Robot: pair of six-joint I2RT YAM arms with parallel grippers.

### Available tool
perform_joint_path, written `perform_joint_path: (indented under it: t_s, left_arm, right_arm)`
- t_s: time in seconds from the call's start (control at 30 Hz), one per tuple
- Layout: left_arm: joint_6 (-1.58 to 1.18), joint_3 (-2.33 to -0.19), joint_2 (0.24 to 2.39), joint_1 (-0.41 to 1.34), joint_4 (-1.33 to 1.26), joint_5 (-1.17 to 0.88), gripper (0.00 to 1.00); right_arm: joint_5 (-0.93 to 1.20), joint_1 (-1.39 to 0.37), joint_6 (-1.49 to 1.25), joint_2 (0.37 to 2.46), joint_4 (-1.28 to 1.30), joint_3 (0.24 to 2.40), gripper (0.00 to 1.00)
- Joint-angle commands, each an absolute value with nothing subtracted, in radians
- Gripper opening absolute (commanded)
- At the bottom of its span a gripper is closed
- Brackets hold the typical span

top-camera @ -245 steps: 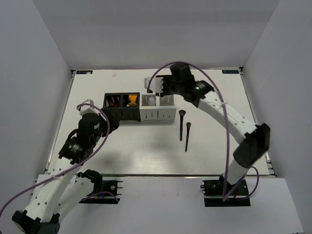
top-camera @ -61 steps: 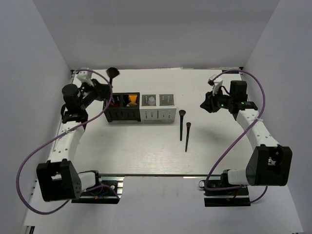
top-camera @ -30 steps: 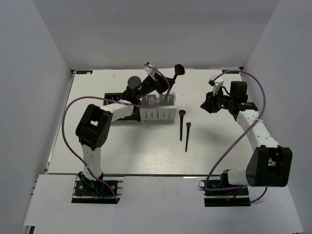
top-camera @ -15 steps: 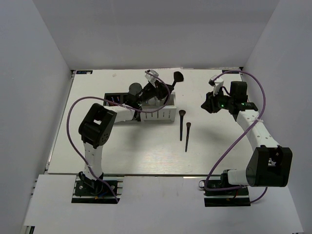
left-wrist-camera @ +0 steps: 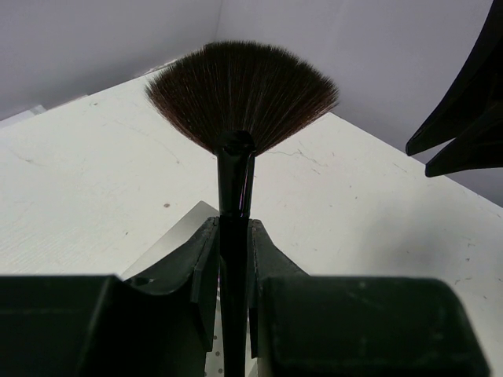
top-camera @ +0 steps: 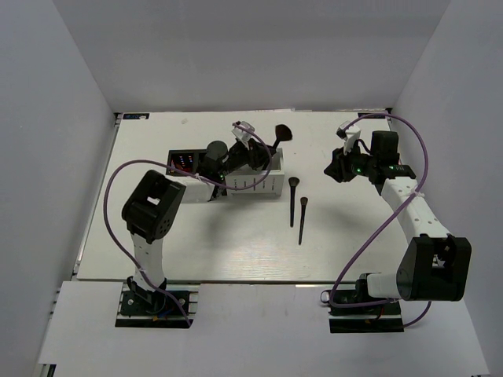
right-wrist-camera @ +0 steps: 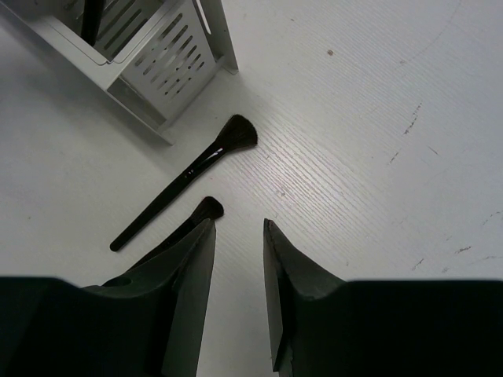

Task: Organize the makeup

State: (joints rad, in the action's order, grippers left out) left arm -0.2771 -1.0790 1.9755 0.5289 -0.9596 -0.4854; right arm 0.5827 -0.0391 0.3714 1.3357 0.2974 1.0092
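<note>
My left gripper [top-camera: 258, 149] is shut on the black handle of a fan brush [left-wrist-camera: 240, 94], and it hovers over the grey-white organizer box [top-camera: 259, 184]. The bristle head [top-camera: 281, 133] points up and to the right. In the left wrist view the handle [left-wrist-camera: 234, 236] runs straight between the closed fingers. Two black brushes [top-camera: 292, 200] [top-camera: 302, 220] lie side by side on the table right of the box. My right gripper [right-wrist-camera: 238, 224] stands open above them with nothing in it. Its left finger hides part of the nearer brush [right-wrist-camera: 206, 209]. The other brush [right-wrist-camera: 189, 177] lies in full view.
The black organizer box [top-camera: 185, 161] adjoins the grey-white one on the left, with thin red sticks [top-camera: 182, 161] in its left slot. The left arm covers its right half. A dark stick [right-wrist-camera: 90, 20] shows inside the grey-white box [right-wrist-camera: 157, 55]. White walls enclose the table.
The left gripper has lowered the fan brush toward the grey-white box, and the bristle head has come down and slightly left. The right arm has moved to the right and lower.
</note>
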Motion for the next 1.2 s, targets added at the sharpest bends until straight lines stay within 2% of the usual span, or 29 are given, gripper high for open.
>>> perform_joint_path:
  t_s: [0.0,0.2,0.6,0.73,0.8,0.83,0.97,1.07,1.17]
  left_arm:
    - [-0.256,-1.066,1.893,0.545,-0.950,-0.472,0.24]
    - [-0.244,-1.054,1.875,0.545,-0.927,-0.466,0.35]
    - [-0.250,-1.058,1.841,0.554,-0.920,-0.460,0.39]
    - [-0.235,-1.132,1.766,0.554,-0.800,-0.477,0.42]
    - [-0.235,-1.172,1.706,0.554,-0.653,-0.479,0.56]
    - [-0.235,-1.193,1.686,0.554,-0.596,-0.480,0.58]
    - [-0.230,-1.185,1.537,0.554,-0.413,-0.439,0.60]
    - [-0.278,-1.102,1.383,0.545,-0.278,-0.368,0.63]
    - [-0.365,-1.033,1.214,0.532,-0.114,-0.245,0.65]
  right_arm:
    - [0.595,-0.032,0.374,1.318,0.285,1.008,0.37]
    - [0.594,-0.034,0.376,1.313,0.285,1.005,0.37]
    - [0.597,-0.034,0.376,1.301,0.285,0.996,0.37]
    - [0.600,-0.034,0.382,1.301,0.287,0.996,0.38]
    - [0.632,-0.034,0.399,1.310,0.299,0.999,0.43]
    - [0.647,-0.037,0.409,1.315,0.313,1.008,0.45]
    - [0.744,-0.051,0.472,1.364,0.444,1.038,0.61]
    - [0.738,-0.083,0.482,1.382,0.511,1.036,0.66]
    - [0.671,-0.126,0.466,1.385,0.520,1.006,0.66]
